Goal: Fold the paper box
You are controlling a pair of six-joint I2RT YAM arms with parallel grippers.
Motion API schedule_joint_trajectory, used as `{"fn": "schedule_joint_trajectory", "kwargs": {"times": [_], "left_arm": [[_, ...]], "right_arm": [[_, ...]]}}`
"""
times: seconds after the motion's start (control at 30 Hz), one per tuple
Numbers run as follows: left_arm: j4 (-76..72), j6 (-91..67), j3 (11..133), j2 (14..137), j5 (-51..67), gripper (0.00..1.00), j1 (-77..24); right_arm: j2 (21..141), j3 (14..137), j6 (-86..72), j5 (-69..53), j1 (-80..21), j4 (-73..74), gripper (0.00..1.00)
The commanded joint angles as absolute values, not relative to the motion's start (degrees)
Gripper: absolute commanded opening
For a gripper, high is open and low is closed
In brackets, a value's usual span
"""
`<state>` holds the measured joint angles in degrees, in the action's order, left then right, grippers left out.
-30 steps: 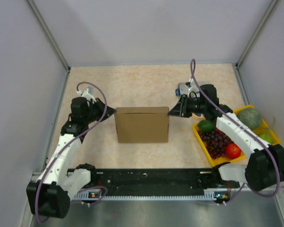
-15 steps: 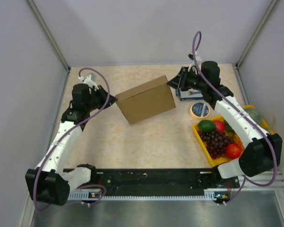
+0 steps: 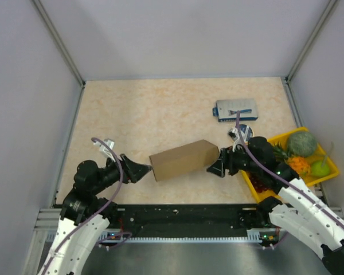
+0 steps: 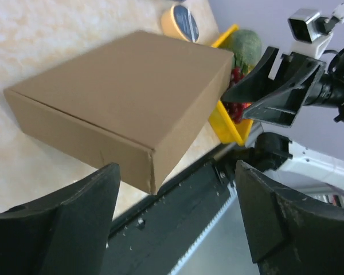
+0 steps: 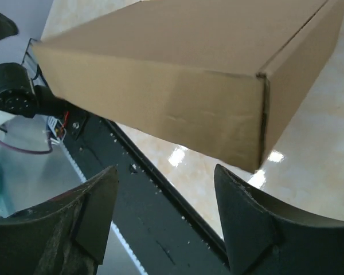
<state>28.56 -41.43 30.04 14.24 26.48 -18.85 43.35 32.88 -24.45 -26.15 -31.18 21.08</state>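
The paper box (image 3: 182, 160) is a closed brown carton slantwise in the air above the table near the front rail. It fills the left wrist view (image 4: 126, 97) and the right wrist view (image 5: 178, 74). My left gripper (image 3: 144, 169) is just off the box's left end, open, with nothing between its fingers (image 4: 63, 229). My right gripper (image 3: 212, 168) is just off the right end, also open and empty, its fingers (image 5: 258, 223) below the carton's corner. Neither gripper touches the box.
A blue-and-white flat package (image 3: 236, 109) lies at the back right. A yellow tray (image 3: 331, 163) of fruit, with a green melon (image 3: 301, 143), stands at the right edge. A tape roll (image 4: 182, 20) lies beyond the box. The black rail (image 3: 183, 215) runs along the front.
Both grippers held the box by its ends, swung it and brought it toward the front rail. Both have opened and let go; the grippers are still raised above the table.
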Motion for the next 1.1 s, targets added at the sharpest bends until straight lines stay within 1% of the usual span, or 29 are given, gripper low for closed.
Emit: {"fn": "schedule_joint_trajectory", "kwargs": {"times": [0.0, 0.03, 0.07, 0.1, 0.17, 0.23, 0.27, 0.4, 0.47, 0.57, 0.6, 0.67, 0.7, 0.73, 0.77, 0.8, 0.83, 0.87, 0.97, 1.07], "left_arm": [[38.0, -44.9, 33.7, 17.9, 31.6, 0.9, -18.9], [39.4, -43.3, 35.4, 19.7, 30.4, 0.9, -18.9], [42.2, -42.7, 38.4, 20.5, 26.3, 0.9, -18.9], [42.2, -41.8, 39.1, 21.3, 25.5, 0.9, -18.9], [40.9, -39.6, 40.1, 24.4, 25.4, 0.89, -18.9], [39.8, -37.8, 40.0, 29.3, 25.3, 0.88, -18.9], [39.3, -38.0, 40.0, 30.8, 24.7, 0.88, -18.9], [32.2, -38.6, 38.4, 35.6, 27.0, 0.88, -18.9], [31.7, -38.5, 37.8, 35.9, 26.6, 0.89, -18.9], [31.6, -37.6, 36.9, 35.8, 25.1, 0.89, -18.9], [31.8, -37.7, 36.7, 35.2, 24.7, 0.89, -18.8], [32.0, -38.4, 36.3, 34.4, 24.6, 0.89, -18.9], [32.3, -39.0, 36.3, 33.4, 24.5, 0.89, -18.9], [32.4, -39.2, 36.5, 32.8, 24.9, 0.89, -18.9], [32.9, -39.5, 36.5, 32.1, 24.8, 0.89, -18.9], [33.2, -39.5, 36.6, 30.4, 24.6, 0.89, -18.8], [34.4, -39.5, 37.0, 29.6, 24.1, 0.89, -18.9], [35.2, -39.5, 37.3, 29.0, 24.0, 0.89, -18.8], [37.8, -39.6, 38.7, 26.6, 23.7, 0.89, -18.9], [38.0, -38.8, 38.1, 26.4, 20.6, 0.87, -18.9]], "right_arm": [[39.6, 36.7, -28.5, -26.8, -30.9, 33.1, 0.69], [39.6, 37.9, -29.2, -25.9, -30.8, 36.2, 0.72], [40.0, 39.5, -30.1, -25.2, -30.8, 37.3, 0.73], [40.3, 39.7, -32.9, -24.9, -30.8, 38.4, 0.74], [41.0, 36.8, -37.2, -26.4, -30.8, 39.1, 0.74], [43.1, 32.5, -43.0, -34.3, -31.5, 35.3, 0.72], [43.5, 27.7, -44.8, -36.5, -32.2, 28.0, 0.72], [41.8, 26.5, -48.8, -30.4, -37.8, 26.4, 0.73], [41.6, 25.6, -50.5, -27.9, -42.0, 25.1, 0.75], [43.9, 19.4, -56.7, -25.9, -46.6, 15.7, 0.75], [45.0, 17.8, -59.7, -23.8, -47.2, 5.1, 0.75], [50.1, 15.5, -62.1, -19.4, -47.2, -3.6, 0.75], [52.6, 16.4, -60.9, -17.2, -47.2, -6.6, 0.75], [59.0, 19.8, -60.2, -15.9, -47.2, -8.3, 0.76], [62.3, 22.1, -58.8, -15.4, -46.5, -10.0, 0.75], [65.4, 24.8, -55.5, -15.2, -45.7, -10.2, 0.76], [68.7, 30.1, -54.4, -15.0, -44.7, -9.8, 0.76], [74.0, 32.2, -53.9, -16.6, -41.6, -9.5, 0.75], [82.4, 40.2, -51.8, -18.5, -38.6, -5.8, 0.75], [87.5, 45.6, -50.5, -19.1, -38.8, -5.0, 0.74]]}}
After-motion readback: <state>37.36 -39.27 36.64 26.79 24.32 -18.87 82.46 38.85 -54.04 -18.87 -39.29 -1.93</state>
